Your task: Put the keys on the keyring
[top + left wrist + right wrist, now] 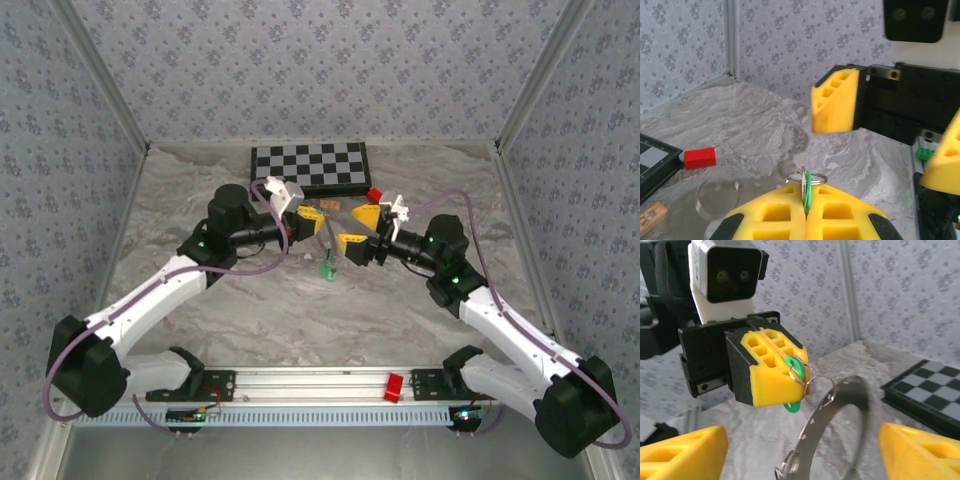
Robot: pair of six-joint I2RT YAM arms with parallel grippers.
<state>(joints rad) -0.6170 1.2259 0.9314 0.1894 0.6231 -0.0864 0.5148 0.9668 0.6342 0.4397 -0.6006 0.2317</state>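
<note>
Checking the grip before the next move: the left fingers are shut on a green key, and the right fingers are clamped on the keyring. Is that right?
Not quite. The right fingers are not clamped: the right wrist view shows them standing wide apart, with the keyring hanging between them and touching neither. The left fingers are shut on the green key, as you said.

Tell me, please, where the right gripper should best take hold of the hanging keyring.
Probably the lower stretch of the keyring, approached straight ahead by the right gripper, whose open jaws flank it: the flat band hangs free below the shut left gripper.
</note>
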